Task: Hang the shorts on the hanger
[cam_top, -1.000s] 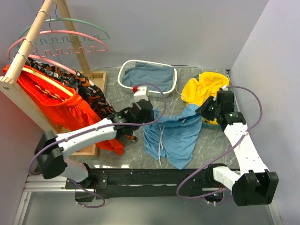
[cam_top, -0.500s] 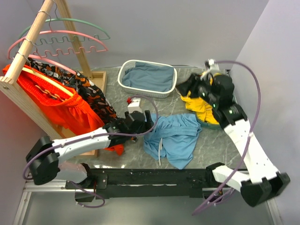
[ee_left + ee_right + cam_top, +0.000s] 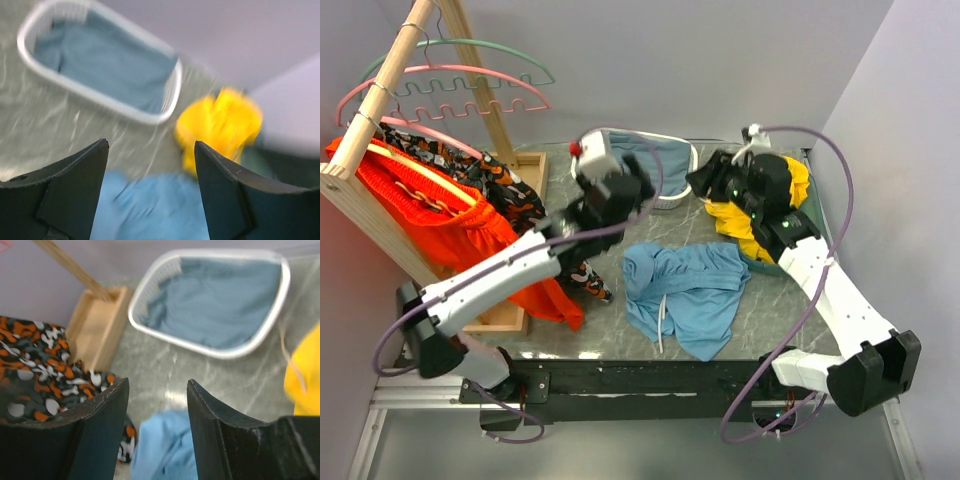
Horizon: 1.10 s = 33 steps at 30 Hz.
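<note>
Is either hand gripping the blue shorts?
No, the shorts lie loose while the left hand and right hand stand open and empty.

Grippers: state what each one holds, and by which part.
Nothing is held. The left gripper and the right gripper both stand open and empty; the shorts lie loose on the table.

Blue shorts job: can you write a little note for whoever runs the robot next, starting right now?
Left gripper: open, empty.
Right gripper: open, empty.
Shorts: crumpled in the middle of the table, nobody holding them.
Hanger: bare on the wooden rack, far left, next to the green hanger.
Done: nothing hung yet.
Left: pick up the shorts and get them onto the hanger.
</note>
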Each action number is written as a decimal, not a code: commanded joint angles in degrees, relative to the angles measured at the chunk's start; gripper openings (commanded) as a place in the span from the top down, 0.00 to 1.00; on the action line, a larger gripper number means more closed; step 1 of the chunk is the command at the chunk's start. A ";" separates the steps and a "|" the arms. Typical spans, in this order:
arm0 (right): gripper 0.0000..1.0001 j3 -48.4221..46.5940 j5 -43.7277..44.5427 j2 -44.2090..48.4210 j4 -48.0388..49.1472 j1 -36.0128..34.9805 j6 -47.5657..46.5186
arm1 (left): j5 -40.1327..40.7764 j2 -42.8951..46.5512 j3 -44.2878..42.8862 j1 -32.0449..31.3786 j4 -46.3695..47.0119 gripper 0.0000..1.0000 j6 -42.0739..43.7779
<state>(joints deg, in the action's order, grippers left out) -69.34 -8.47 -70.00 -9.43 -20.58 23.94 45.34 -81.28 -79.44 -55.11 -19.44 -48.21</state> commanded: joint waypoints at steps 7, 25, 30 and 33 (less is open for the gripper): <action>0.43 15.19 -5.75 5.92 5.56 0.19 7.60 | 20.22 -18.65 -30.85 7.20 2.01 0.28 12.06; 0.41 24.17 -14.20 3.47 5.65 0.19 5.77 | 11.70 -24.73 -49.24 19.07 -7.72 0.34 11.21; 0.40 22.41 -15.52 1.36 3.90 0.19 4.97 | 10.91 -22.09 -47.56 20.92 -8.50 0.35 9.27; 0.40 22.58 -16.58 0.92 4.51 0.19 5.24 | 10.91 -21.73 -48.18 21.62 -9.56 0.35 8.92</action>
<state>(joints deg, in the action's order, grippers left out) -45.28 -22.63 -68.40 -6.63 -20.47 30.11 56.93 -107.59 -126.61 -34.15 -27.64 -37.63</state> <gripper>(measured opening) 0.598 0.648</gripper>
